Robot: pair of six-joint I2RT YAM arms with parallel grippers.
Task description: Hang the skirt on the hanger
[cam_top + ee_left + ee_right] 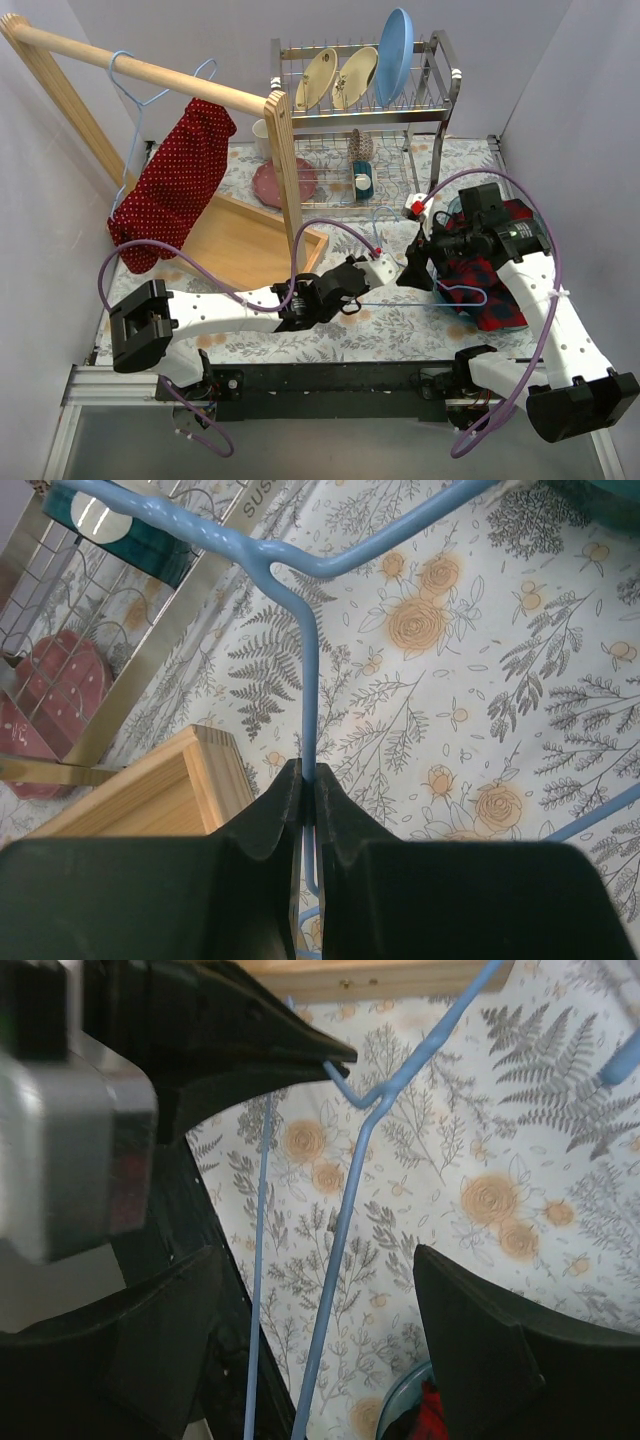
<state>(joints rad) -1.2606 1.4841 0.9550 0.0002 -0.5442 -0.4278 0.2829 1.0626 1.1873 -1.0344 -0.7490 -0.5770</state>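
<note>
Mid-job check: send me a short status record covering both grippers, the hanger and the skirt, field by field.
left gripper: fingers shut on the stem of a thin light-blue wire hanger
right gripper: open, fingers either side of the same hanger's wire, not gripping
skirt: small red white-dotted fabric skirt hanging at the wooden rack's rail, away from both grippers
rail hanger: second light-blue hanger hooked on that rail by the skirt; cannot tell whether it carries the skirt
under right arm: red-and-dark plaid cloth in a teal basin
</note>
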